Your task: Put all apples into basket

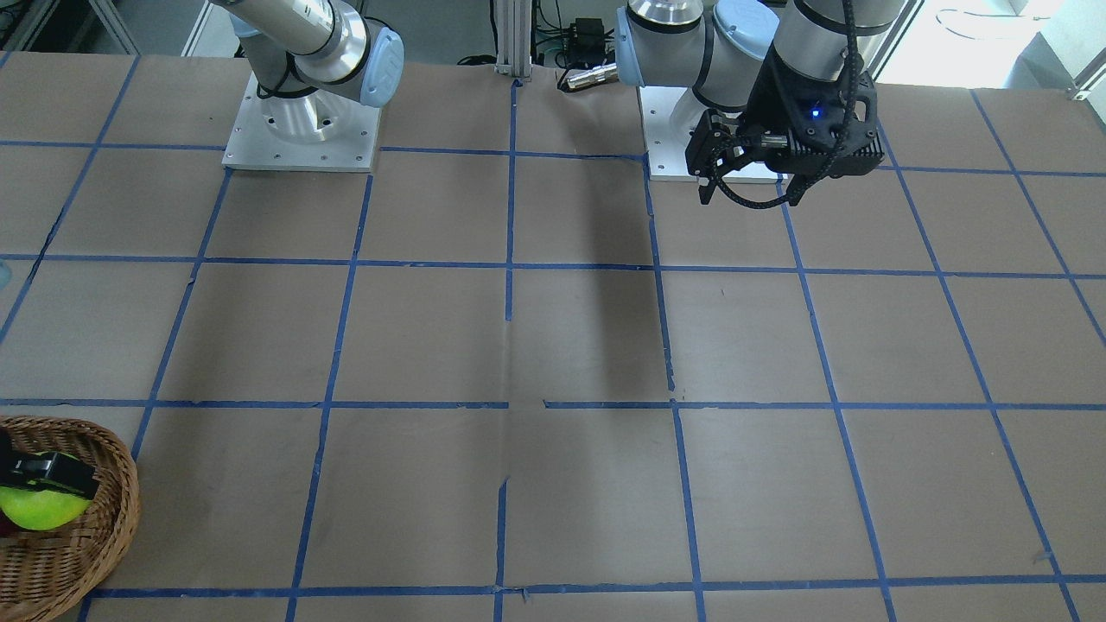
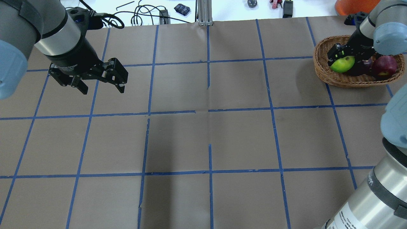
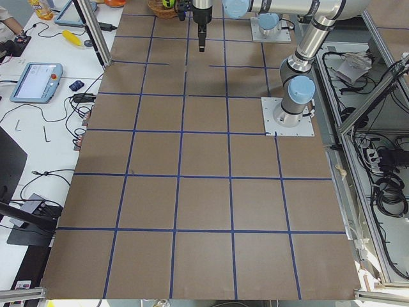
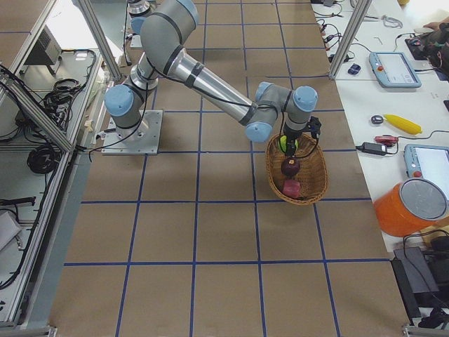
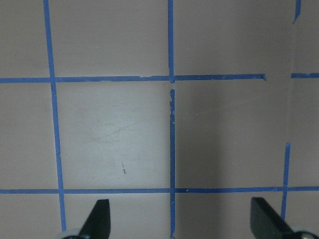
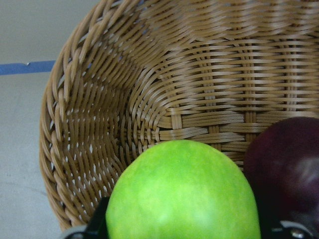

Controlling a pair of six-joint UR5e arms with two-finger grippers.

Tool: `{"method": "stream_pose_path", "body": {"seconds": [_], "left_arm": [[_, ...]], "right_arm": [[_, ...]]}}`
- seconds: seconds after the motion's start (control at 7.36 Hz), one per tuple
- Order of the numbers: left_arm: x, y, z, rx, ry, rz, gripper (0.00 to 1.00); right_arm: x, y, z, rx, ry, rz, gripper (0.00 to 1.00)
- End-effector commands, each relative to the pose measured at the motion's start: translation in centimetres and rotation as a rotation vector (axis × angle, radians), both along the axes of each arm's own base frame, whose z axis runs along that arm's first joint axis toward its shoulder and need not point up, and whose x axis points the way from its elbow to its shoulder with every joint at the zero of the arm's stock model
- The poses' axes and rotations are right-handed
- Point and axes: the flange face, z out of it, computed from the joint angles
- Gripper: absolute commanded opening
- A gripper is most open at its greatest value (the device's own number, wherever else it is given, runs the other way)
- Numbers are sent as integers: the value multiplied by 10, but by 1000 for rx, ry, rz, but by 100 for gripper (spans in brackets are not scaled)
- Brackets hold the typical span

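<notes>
Overhead exterior: right tool (image 2: 345,56) releases green apple (image 2: 341,65) inside basket (image 2: 321,73), beside maroon apple (image 2: 361,67) and red apple (image 2: 385,65); left tool (image 2: 102,89) spread above desk (image 2: 241,136).

The green apple (image 2: 342,64), maroon apple (image 6: 284,164) and red apple (image 2: 384,65) are inside the wicker basket (image 2: 320,68).

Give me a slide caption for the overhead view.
Right gripper releases the green apple inside the basket beside the maroon apple and red apple; left gripper hangs open above the table.

Blue tape lines (image 2: 208,47) cross the brown table (image 2: 241,140).
</notes>
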Motion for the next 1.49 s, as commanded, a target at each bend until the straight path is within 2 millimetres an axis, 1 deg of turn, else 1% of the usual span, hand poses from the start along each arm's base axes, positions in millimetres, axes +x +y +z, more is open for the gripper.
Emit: {"method": "stream_pose_path", "body": {"seconds": [0.0, 0.14, 0.27, 0.41, 0.54, 0.68, 0.82, 0.95, 1.09, 1.22, 1.36], "left_arm": [[0, 0, 1, -1, 1, -1, 100], [0, 0, 1, -1, 1, -1, 100], [0, 0, 1, -3, 1, -1, 100], [0, 0, 1, -3, 1, -1, 100], [0, 0, 1, -3, 1, -1, 100], [0, 0, 1, -3, 1, -1, 100], [0, 0, 1, -3, 1, -1, 100], [0, 0, 1, -3, 1, -1, 100], [0, 0, 1, -3, 1, -1, 100], [0, 0, 1, -3, 1, -1, 100], [0, 0, 2, -4, 1, -1, 100]], "right_arm": [[-1, 1, 2, 11, 8, -2, 100], [0, 3, 18, -4, 14, -4, 100], [9, 11, 42, -8, 14, 4, 100], [28, 27, 79, 22, -3, 12, 100], [64, 51, 115, 67, -24, -20, 100], [116, 75, 151, 69, -22, -23, 100], [168, 109, 169, 83, -20, 7, 100], [213, 152, 170, 99, -10, -56, 100], [249, 192, 165, 111, -2, -96, 100], [266, 212, 190, 61, -4, -63, 100], [266, 208, 198, 56, 0, -61, 100]]}}
